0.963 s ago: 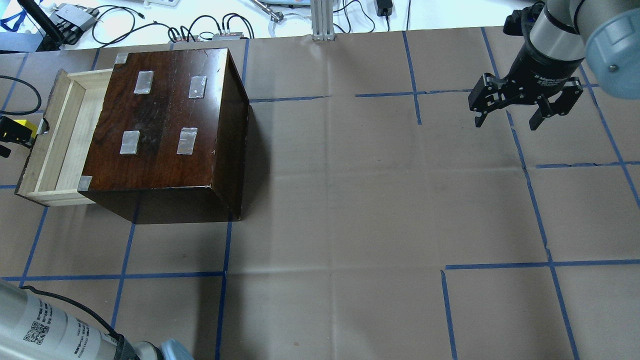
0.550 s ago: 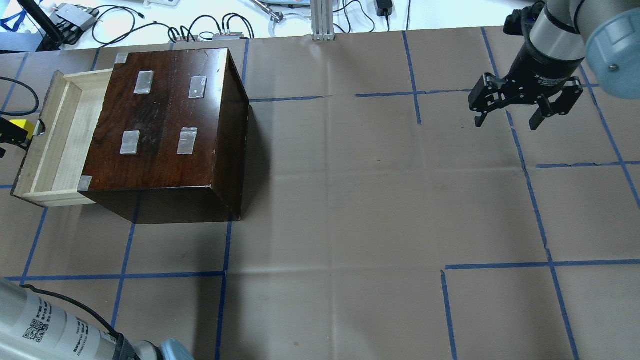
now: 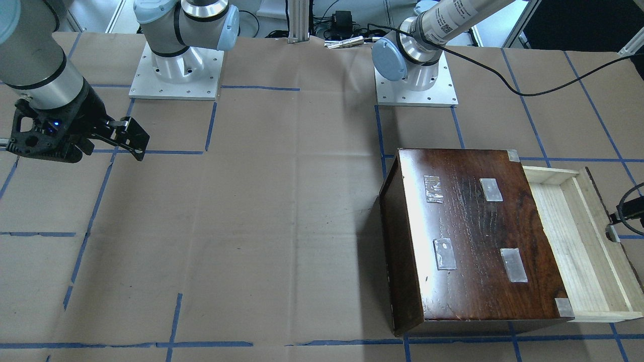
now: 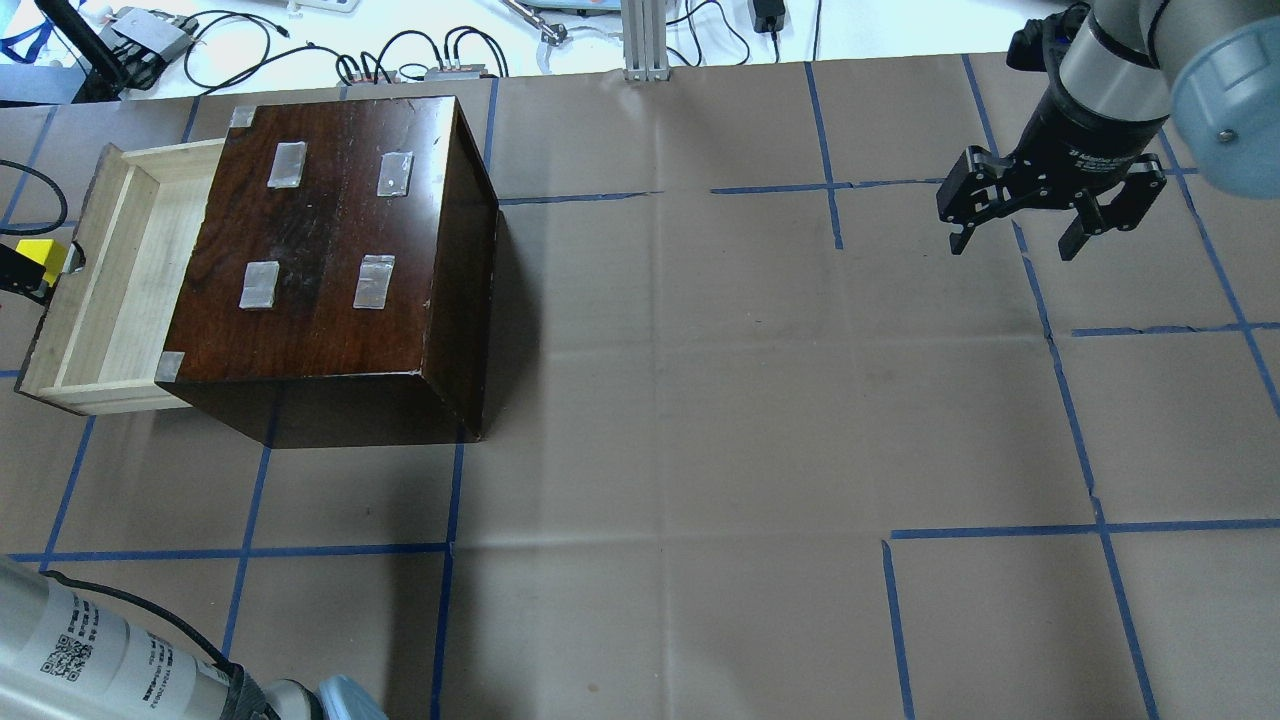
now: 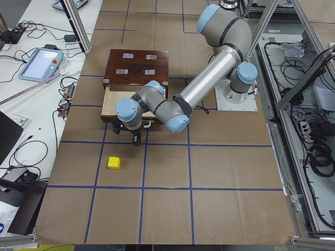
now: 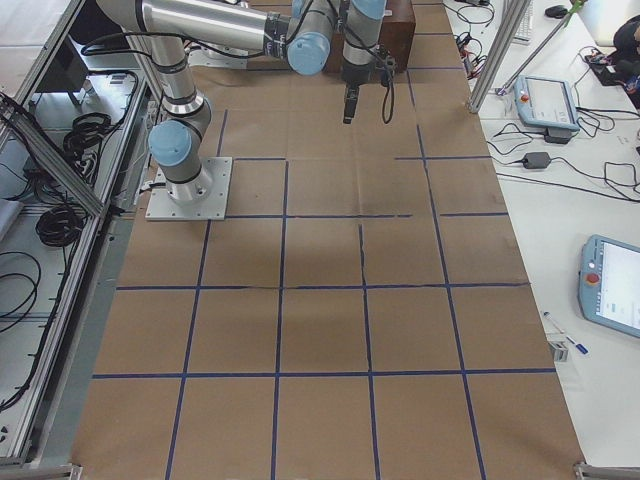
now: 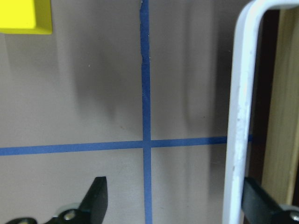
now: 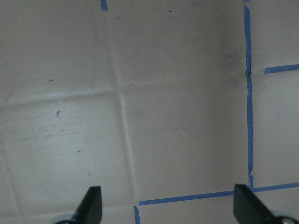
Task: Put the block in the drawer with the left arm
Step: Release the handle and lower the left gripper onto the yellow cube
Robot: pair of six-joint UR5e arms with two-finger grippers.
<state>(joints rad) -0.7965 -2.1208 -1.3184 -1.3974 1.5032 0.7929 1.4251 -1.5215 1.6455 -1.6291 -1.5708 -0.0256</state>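
I see the block point(image 5: 114, 162), a small plain yellow cube, lying on the brown paper point(image 5: 167, 172) outside the open drawer point(image 4: 110, 270), near its front board point(image 4: 62, 290). My left gripper point(image 7: 173, 205) hangs open at the drawer's white handle point(image 7: 238, 116), between block and drawer. The right gripper point(image 4: 1012, 247), also spread, hovers well apart.

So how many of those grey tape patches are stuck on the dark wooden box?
6 visible: four grey tape patches in a two-by-two pattern on the dark box's top, two more on its corners beside the open drawer. Other faces may hide more.
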